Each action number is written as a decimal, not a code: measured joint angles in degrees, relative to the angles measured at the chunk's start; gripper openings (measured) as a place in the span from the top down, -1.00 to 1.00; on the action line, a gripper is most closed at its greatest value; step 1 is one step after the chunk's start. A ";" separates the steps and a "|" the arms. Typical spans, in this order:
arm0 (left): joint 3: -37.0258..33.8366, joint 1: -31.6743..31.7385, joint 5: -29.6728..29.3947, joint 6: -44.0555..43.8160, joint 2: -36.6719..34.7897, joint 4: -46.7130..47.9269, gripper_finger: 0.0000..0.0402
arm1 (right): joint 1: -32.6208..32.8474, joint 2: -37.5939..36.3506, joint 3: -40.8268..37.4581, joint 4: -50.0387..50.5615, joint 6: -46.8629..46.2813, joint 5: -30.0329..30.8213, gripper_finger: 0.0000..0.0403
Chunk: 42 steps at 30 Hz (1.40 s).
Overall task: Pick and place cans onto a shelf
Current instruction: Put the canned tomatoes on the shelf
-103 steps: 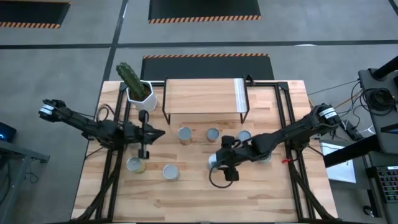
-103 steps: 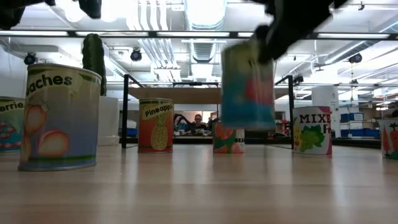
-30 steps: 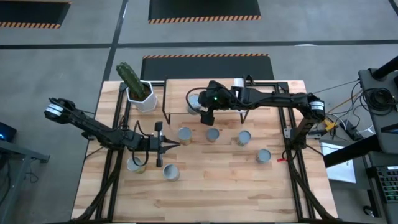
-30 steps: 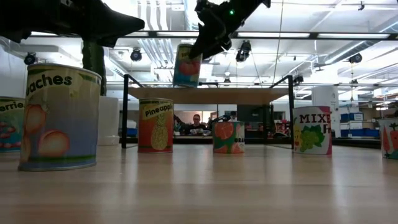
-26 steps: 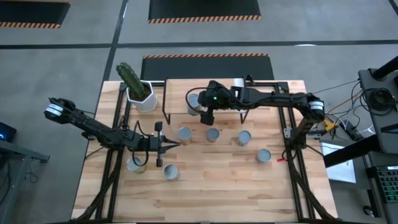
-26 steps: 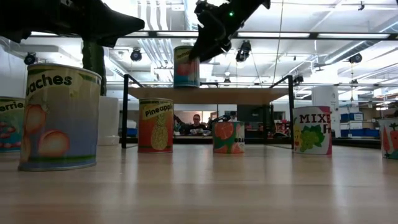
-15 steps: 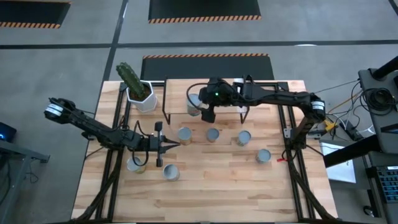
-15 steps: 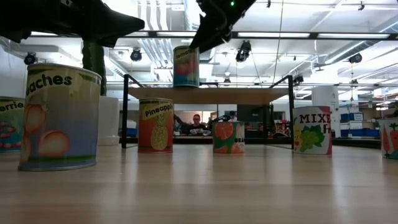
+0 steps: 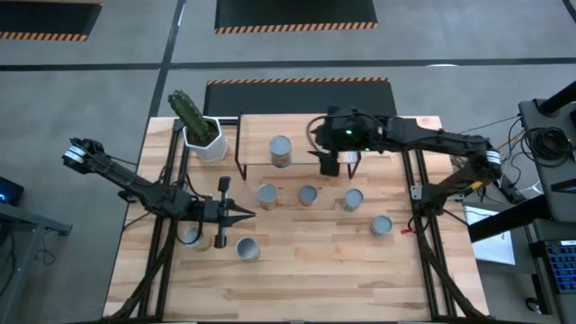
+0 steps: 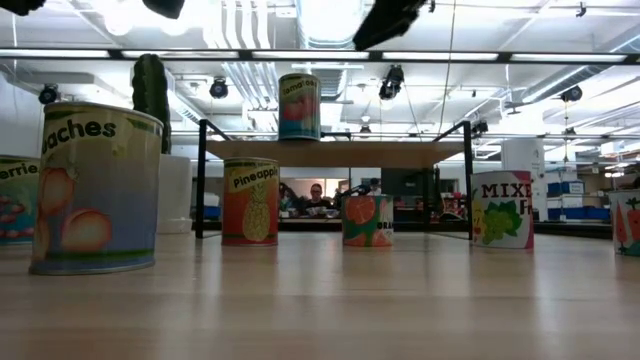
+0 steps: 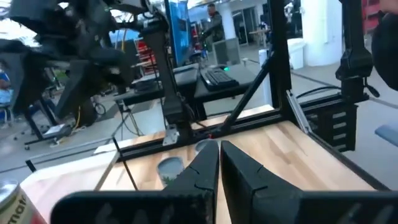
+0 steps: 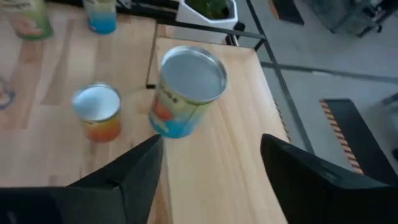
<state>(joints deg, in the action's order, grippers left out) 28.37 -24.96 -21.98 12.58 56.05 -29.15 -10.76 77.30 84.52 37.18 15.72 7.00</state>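
One tin with a shiny silver top and a blue and orange paper label (image 9: 280,150) stands upright on the light wooden shelf board with its thin black wire frame (image 9: 261,135), a little ahead of the right gripper (image 9: 329,160), whose dark fingers (image 12: 134,177) stand apart and hold nothing. Several more upright silver-topped cans wait on the tabletop; the nearest smooth round one (image 9: 352,199) lies just below and beside that gripper, its long axis vertical, so the right arm looks best placed for it. The left gripper (image 9: 236,212) is closed and empty, held high above the tabletop
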 joint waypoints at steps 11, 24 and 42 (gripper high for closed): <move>-7.00 -0.11 0.01 2.98 0.26 -15.12 1.00 | 0.00 -11.68 -22.74 -18.77 -3.21 0.05 0.16; -10.79 -0.06 -0.16 6.73 -7.90 -11.36 1.00 | 0.00 -7.84 -24.49 -19.83 -8.66 0.58 0.69; -13.15 -0.06 -0.20 6.09 -12.63 -9.79 1.00 | -0.04 5.03 -13.51 -17.63 -6.82 0.60 0.96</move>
<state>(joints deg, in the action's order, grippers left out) 15.22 -25.02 -22.17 18.67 43.42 -38.94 -10.81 82.33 71.01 19.55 8.91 7.60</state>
